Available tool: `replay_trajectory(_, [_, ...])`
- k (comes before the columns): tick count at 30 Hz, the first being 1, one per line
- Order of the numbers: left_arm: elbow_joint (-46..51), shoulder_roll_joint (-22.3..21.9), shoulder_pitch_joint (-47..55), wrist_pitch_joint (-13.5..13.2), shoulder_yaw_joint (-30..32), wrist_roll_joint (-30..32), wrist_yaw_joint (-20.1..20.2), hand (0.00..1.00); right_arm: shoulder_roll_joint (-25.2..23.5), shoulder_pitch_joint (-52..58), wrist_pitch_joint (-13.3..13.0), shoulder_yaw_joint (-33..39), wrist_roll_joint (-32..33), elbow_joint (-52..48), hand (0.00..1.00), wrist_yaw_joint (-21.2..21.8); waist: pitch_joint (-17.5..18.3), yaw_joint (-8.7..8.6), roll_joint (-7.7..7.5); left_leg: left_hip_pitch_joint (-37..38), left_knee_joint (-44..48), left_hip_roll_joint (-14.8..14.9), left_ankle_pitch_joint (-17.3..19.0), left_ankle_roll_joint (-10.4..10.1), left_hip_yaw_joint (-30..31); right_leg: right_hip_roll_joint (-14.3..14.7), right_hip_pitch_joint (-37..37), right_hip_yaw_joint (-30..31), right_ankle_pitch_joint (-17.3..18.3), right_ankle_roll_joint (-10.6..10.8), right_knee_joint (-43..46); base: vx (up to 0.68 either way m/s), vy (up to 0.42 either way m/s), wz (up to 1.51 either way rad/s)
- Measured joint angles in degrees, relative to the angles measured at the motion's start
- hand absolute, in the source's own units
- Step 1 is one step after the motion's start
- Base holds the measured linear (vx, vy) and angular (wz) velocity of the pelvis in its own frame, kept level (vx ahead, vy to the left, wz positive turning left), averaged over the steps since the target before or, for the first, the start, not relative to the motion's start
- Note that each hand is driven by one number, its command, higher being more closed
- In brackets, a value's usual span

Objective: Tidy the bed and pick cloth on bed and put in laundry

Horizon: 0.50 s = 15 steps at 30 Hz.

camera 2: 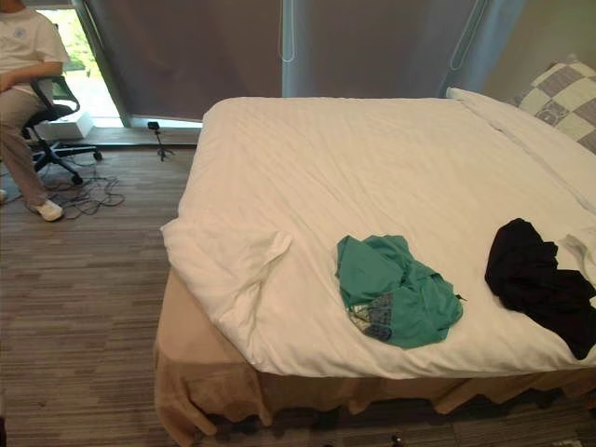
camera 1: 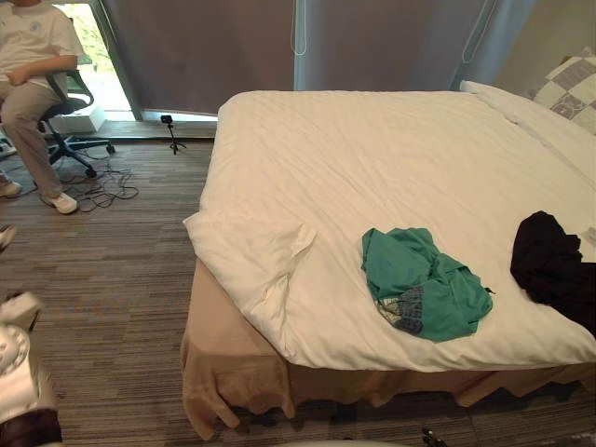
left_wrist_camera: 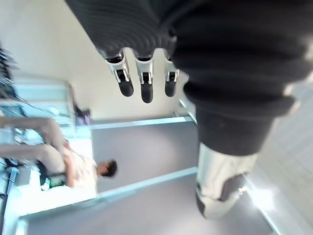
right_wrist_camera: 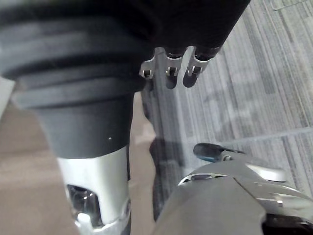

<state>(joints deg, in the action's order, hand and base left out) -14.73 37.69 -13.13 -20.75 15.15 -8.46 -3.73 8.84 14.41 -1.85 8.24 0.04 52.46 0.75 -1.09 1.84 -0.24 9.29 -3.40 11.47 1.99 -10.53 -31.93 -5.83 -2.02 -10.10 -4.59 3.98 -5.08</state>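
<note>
Looking down from the left eye view, a wide bed [camera 1: 391, 158] with a white duvet takes up most of the room. A crumpled green garment [camera 1: 424, 284] lies on the duvet near the foot edge of the bed. A black garment [camera 1: 554, 265] lies on the bed too, apart from the green one and closer to the pillow end. A checked pillow [camera 1: 573, 88] rests at the head of the bed. One duvet corner [camera 1: 251, 261] is folded back on itself at the bed's near corner, above a tan bed skirt [camera 1: 223, 363]. Well away from the bed, a person [camera 1: 33, 56] sits on an office chair [camera 1: 70, 112] by the window.

From the right eye view, the black garment shows whole, rumpled and spread toward the bed's edge.

From the left wrist view, the left hand [left_wrist_camera: 144, 83] hangs with fingers relaxed and released, grasping nothing; the seated person shows past it.

From the right wrist view, the right hand [right_wrist_camera: 171, 73] is likewise slack and empty, above striped grey carpet [right_wrist_camera: 274, 88].
</note>
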Motion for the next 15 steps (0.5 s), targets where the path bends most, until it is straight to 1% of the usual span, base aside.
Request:
replay_trajectory(1, [-0.05, -0.26, -0.77, 0.61, -1.85, 0.79, 0.64, 0.0, 0.0, -0.26, -0.15, 0.0, 0.03, -0.03, 0.0, 0.02, -0.02, -0.15, 0.03, 0.07, -0.16, -0.02, -0.07, 0.01, -0.4, 0.06, 0.22, 0.35, -0.12, 0.0, 0.0, -0.01, -0.014, -0.26])
replay_trajectory(2, [-0.7, -1.22, -2.21, 1.72, -5.46, 2.78, 1.54, 0.0, -0.1, -0.71, -0.39, 0.02, 0.07, -0.02, 0.0, 0.03, -0.02, -0.89, 0.12, 0.28, -0.43, -0.14, -0.43, -0.46, -0.82, 0.15, 0.44, 0.86, -0.22, 0.03, 0.0, 0.01, -0.005, -0.24])
replay_trajectory(4, [-4.7, -3.42, -4.45, 3.93, -11.13, 6.9, 1.81, 0.0, -0.84, -0.83, -0.8, 0.06, 0.2, -0.27, 0.0, -0.04, -0.33, -2.1, 0.34, 2.24, -1.35, -0.3, -0.7, -0.73, -2.66, 0.54, 0.03, 2.01, -0.19, 0.07, 0.0, 0.02, 0.001, -0.34])
replay_trajectory(5, [-5.93, -3.98, -5.17, 4.41, -12.19, 7.77, 1.78, 0.0, -1.15, -0.76, -0.89, 0.06, 0.26, -0.27, 0.0, -0.09, -0.36, -2.41, 0.33, 2.56, -1.5, -0.32, -0.72, -0.79, -3.12, 0.62, 0.03, 2.36, -0.19, 0.08, 0.0, 0.02, 0.004, -0.38])
replay_trajectory(6, [-8.41, -4.89, -6.87, 5.48, -14.22, 9.63, 1.65, 0.0, -1.91, -0.74, -0.89, 0.04, 0.64, -0.27, 0.0, -0.18, -0.43, -2.86, 0.3, 2.89, -1.6, -0.36, -0.71, -0.8, -3.81, 0.75, 0.16, 2.99, -0.19, 0.08, 0.0, 0.02, -0.001, -0.23])
replay_trajectory(7, [-10.43, -5.61, -8.38, 6.21, -15.9, 10.87, 1.6, 0.0, -2.57, -0.57, -0.89, -0.03, 0.94, -0.27, 0.0, -0.19, -0.43, -3.51, 0.29, 2.88, -1.61, -0.41, -0.7, -0.81, -4.08, 0.75, 0.29, 3.09, -0.18, 0.11, 0.0, 0.02, -0.004, -0.18])
replay_trajectory(8, [-11.3, -5.98, -9.01, 6.44, -16.53, 11.19, 1.58, 0.0, -2.72, -0.23, -0.91, 0.08, 1.27, -0.36, 0.0, -0.2, -0.44, -3.81, 0.31, 2.88, -1.61, -0.48, -0.69, -0.81, -4.32, 0.73, 0.39, 3.17, -0.17, 0.11, 0.0, 0.02, -0.012, -0.14])
replay_trajectory(9, [-12.46, -6.48, -10.02, 7.35, -17.55, 11.83, 1.44, 0.0, -2.64, -0.32, -0.9, 0.03, 1.41, -0.38, 0.0, -0.33, -0.46, -4.45, 0.34, 2.88, -1.61, -0.55, -0.69, -0.82, -5.09, 0.74, 0.83, 3.56, -0.18, 0.13, 0.01, 0.03, -0.014, -0.16])
replay_trajectory(12, [-15.47, -8.0, -12.27, 9.15, -19.62, 14.23, -0.05, 0.0, -2.62, -0.34, -0.88, 0.0, 2.38, -0.39, 0.0, -0.38, -0.64, -4.94, 0.55, 3.21, -1.46, -0.51, -0.69, -0.83, -5.84, 0.87, 1.11, 4.2, -0.19, 0.14, 0.02, 0.01, -0.018, -0.12])
replay_trajectory(14, [-18.04, -9.39, -13.79, 11.54, -20.93, 16.33, -0.83, 0.0, -2.38, -0.59, -0.89, -0.08, 2.36, -0.39, 0.0, -0.38, -1.03, -5.41, 0.96, 3.22, -1.29, -0.42, -0.68, -0.84, -6.56, 0.99, 1.38, 4.55, -0.19, 0.14, 0.05, -0.03, -0.036, -0.14])
replay_trajectory(15, [-19.88, -10.5, -15.52, 13.36, -21.6, 17.59, -1.04, 0.0, -1.9, -1.29, -0.9, -0.61, 2.36, -0.48, 0.0, -0.35, -2.15, -5.61, 1.11, 2.39, -0.7, -0.21, -0.46, -1.01, -6.86, 1.12, 2.77, 5.13, -0.17, 0.17, 1.02, -0.14, -0.052, -0.17])
